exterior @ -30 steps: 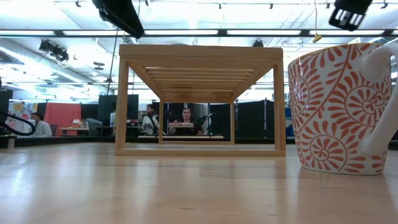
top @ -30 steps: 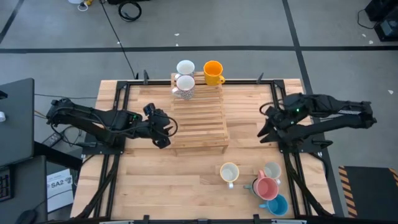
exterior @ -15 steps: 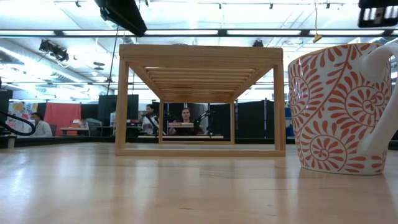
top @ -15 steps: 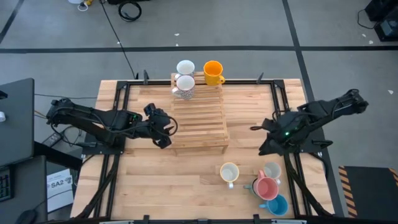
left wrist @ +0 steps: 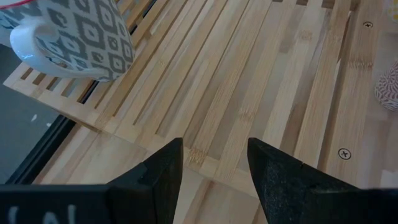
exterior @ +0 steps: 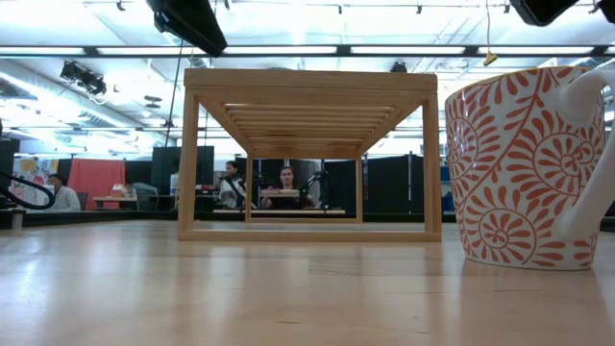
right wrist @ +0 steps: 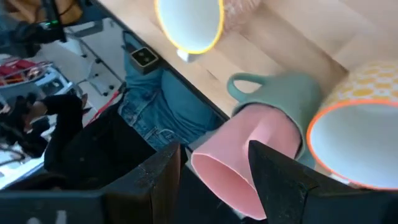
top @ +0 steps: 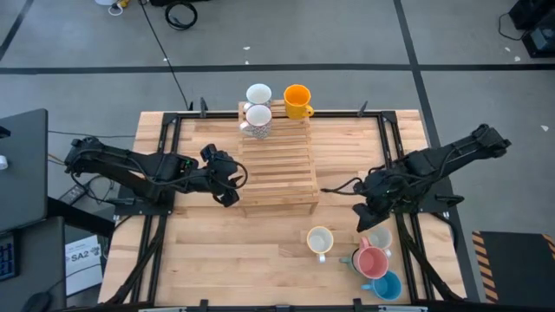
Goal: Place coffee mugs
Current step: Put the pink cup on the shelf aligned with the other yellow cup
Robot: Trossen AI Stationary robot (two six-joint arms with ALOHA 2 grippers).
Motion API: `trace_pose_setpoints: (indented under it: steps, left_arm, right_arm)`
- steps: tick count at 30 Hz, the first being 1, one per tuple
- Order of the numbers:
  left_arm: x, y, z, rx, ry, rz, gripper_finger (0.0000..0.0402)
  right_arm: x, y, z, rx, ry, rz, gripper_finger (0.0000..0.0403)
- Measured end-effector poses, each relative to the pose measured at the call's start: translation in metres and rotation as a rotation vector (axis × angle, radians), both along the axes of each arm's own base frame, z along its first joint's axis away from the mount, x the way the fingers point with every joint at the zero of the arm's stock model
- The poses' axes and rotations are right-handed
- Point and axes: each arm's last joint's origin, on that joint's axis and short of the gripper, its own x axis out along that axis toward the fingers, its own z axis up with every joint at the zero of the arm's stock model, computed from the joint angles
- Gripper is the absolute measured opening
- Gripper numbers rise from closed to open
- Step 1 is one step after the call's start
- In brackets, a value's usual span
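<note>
The right gripper (top: pixel 362 211) was held open and empty just above the cluster of unplaced coffee mugs (top: pixel 375 260) at the near right table edge. The left gripper (top: pixel 227 180), likewise open and empty, was positioned well apart at the wooden rack (top: pixel 277 165), so the right arm was judged nearer.

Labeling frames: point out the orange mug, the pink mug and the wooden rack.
orange mug (top: pixel 297 98), high view, on its open top.
pink mug (top: pixel 372 262), high view, on its rim opening.
wooden rack (top: pixel 279 167), high view, on its bare slats.
</note>
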Motion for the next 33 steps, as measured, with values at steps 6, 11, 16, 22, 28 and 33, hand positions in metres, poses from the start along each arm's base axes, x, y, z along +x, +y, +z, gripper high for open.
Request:
trace_pose_setpoints:
  steps: [6,11,16,22,28,33]
  left_arm:
    - [0.0,0.0,0.0,0.0,0.0,0.0,0.0185]
    - [0.0,0.0,0.0,0.001,0.001,0.0,0.0185]
    - [0.0,0.0,0.0,0.001,0.002,-0.001,0.0185]
    - [0.0,0.0,0.0,0.002,0.004,-0.001,0.0185]
    - [0.0,0.0,0.0,0.003,0.007,-0.002,0.0185]
    - [0.0,0.0,0.0,0.003,0.007,-0.002,0.0185]
  right_arm:
    - [0.011,0.005,-0.011,0.0,0.079,0.007,0.0197]
    - [0.019,0.009,-0.02,0.022,0.143,0.039,0.0197]
    - [0.023,0.011,-0.026,0.013,0.186,0.047,0.0197]
    - [0.025,0.012,-0.03,-0.006,0.203,0.063,0.0197]
    - [0.023,0.011,-0.031,0.005,0.234,0.051,0.0197]
    - [0.022,0.012,-0.03,0.053,0.295,0.025,0.0197]
